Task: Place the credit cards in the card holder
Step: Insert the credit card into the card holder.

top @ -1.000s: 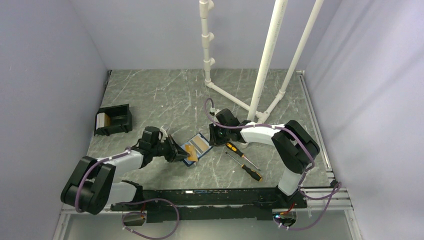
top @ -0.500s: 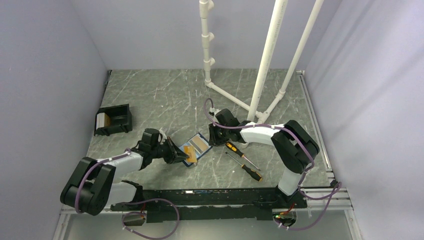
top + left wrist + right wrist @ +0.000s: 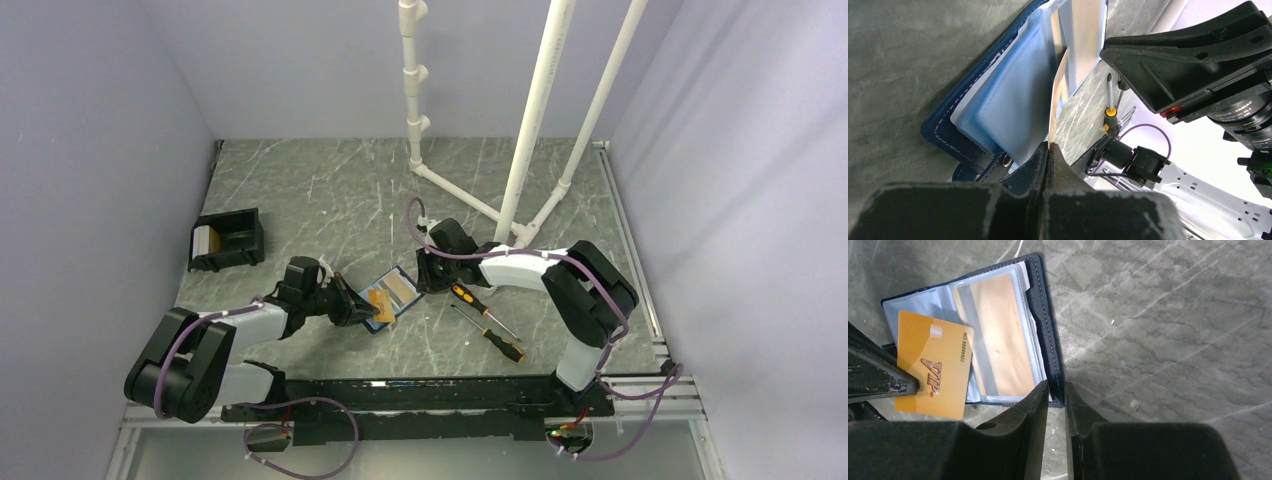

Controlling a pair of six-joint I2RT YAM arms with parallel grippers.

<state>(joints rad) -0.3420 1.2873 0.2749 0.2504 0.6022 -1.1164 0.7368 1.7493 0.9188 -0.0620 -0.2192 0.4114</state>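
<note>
On table (image 3: 330,190): open navy card holder (image 3: 1050,350), right gripper (image 3: 1056,390) pinching edge; left gripper (image 3: 1048,150) pinching gold card (image 3: 933,370).

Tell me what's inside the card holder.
One orange card sits in a clear sleeve of the open card holder. The gold VIP card overlaps the other page, hiding what's under it.

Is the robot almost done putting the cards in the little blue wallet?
Partly. One striped card already sits inside a clear sleeve of the open card holder. Right now the left tool pinches a gold card over the holder's other side, while the right tool clamps the holder's edge. That gold card is not in a sleeve yet, so sliding it in is left.
</note>
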